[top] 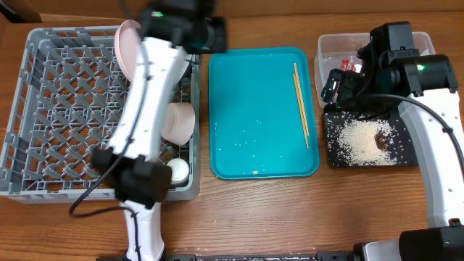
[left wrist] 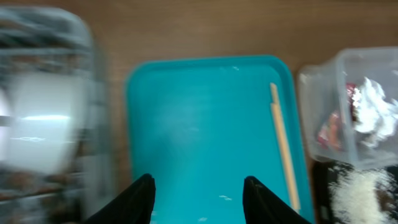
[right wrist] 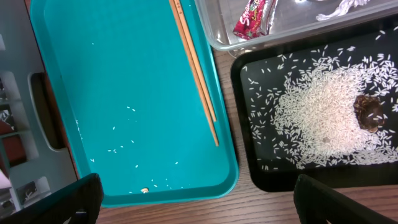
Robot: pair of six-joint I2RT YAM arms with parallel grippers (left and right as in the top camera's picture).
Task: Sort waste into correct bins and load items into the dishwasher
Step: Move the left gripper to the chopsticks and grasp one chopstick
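Note:
The grey dishwasher rack [top: 58, 109] holds the upright pink-white plate [top: 127, 45], a white bowl [top: 179, 122] and a small white cup [top: 177, 170]. Two wooden chopsticks [top: 301, 101] [left wrist: 283, 143] [right wrist: 196, 68] lie on the teal tray's right side. The clear tub [top: 328, 49] [right wrist: 224, 34] contains the red wrapper [right wrist: 252, 18] [left wrist: 329, 130] and crumpled white paper [left wrist: 373, 115]. Rice scraps [right wrist: 323, 118] with a brown lump [right wrist: 368, 112] cover the black tray [top: 409, 158]. My left gripper [top: 216, 35] [left wrist: 199, 202] hangs open over the teal tray's far left. My right gripper [top: 335, 85] [right wrist: 196, 205] is wide open, nothing in it.
The teal serving tray [top: 254, 130] [right wrist: 124, 93] sits between rack and bins, with a few stray rice grains on it. My left arm [top: 145, 123] stretches over the rack's right side. Bare wooden tabletop [top: 290, 210] lies in front.

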